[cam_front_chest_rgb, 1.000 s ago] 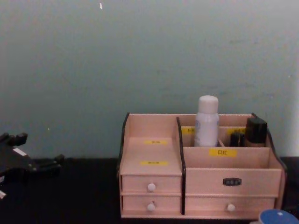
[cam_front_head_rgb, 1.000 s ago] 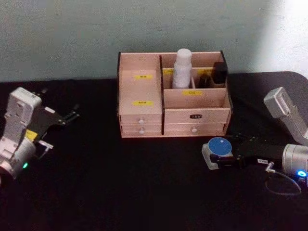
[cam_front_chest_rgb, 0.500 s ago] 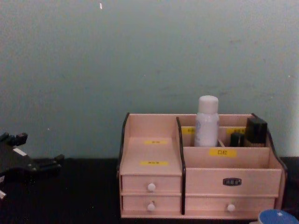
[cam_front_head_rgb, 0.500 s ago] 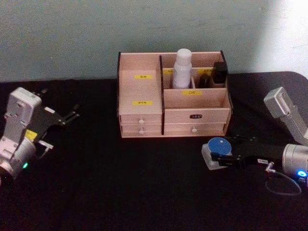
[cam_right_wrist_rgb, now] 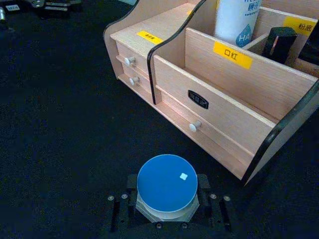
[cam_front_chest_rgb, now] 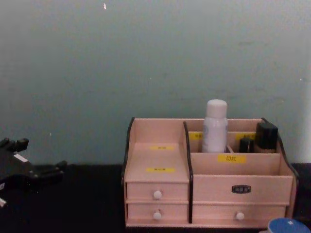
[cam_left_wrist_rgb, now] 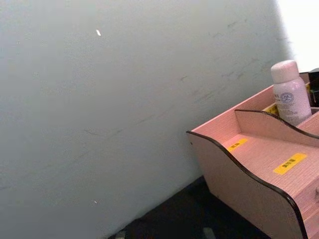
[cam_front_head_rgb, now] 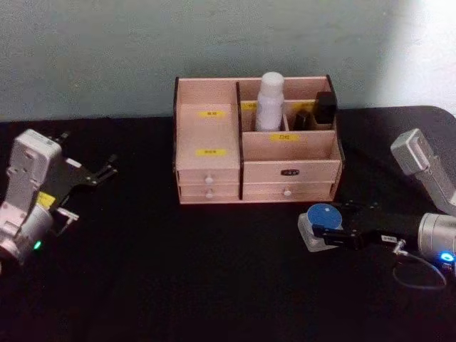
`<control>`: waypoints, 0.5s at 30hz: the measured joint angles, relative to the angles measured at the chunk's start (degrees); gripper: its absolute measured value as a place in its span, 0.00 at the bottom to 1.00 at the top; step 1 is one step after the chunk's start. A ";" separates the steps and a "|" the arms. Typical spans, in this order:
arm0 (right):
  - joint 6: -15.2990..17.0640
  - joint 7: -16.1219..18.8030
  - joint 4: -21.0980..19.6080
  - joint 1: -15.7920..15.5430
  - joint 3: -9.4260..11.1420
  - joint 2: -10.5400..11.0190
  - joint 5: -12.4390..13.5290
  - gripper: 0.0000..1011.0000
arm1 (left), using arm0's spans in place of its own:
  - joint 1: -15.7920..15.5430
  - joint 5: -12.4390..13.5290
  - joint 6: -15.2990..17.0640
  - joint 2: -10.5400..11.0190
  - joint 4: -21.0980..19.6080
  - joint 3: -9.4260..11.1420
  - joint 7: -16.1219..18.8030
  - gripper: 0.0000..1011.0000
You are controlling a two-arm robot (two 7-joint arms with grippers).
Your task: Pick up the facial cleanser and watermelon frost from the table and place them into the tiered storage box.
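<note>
No lift yet: watermelon frost (cam_right_wrist_rgb: 167, 181) unmoved on surface (cam_front_head_rgb: 214, 278), clenched by right end effector (cam_right_wrist_rgb: 167, 201), 4 o'clock of tiered storage box (cam_front_head_rgb: 206, 132). Already stowed: facial cleanser (cam_front_head_rgb: 270, 100). Released, parked at 9 o'clock: left end effector (cam_front_head_rgb: 105, 169).

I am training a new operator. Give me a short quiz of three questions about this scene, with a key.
1. True or false: the facial cleanser stands upright in the tiered storage box.
2. The watermelon frost is: A in a drawer; B on the table, before the box's right half; C on the top tier.
3. Which claw is at the watermelon frost?
Key: 1 true; 2 B; 3 the right claw; the left claw is parked far left.
</note>
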 joint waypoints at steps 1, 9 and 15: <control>0.00 0.00 0.00 0.00 0.00 0.00 0.00 0.72 | 0.00 0.00 0.00 0.00 0.00 0.00 0.00 0.99; -0.18 2.23 -0.53 0.24 0.45 0.22 1.80 0.72 | 0.00 0.00 0.00 0.00 0.00 0.00 0.00 0.99; -0.83 4.20 -1.64 1.45 0.89 0.22 4.53 0.72 | 0.00 0.00 0.00 0.00 0.00 0.00 0.00 0.99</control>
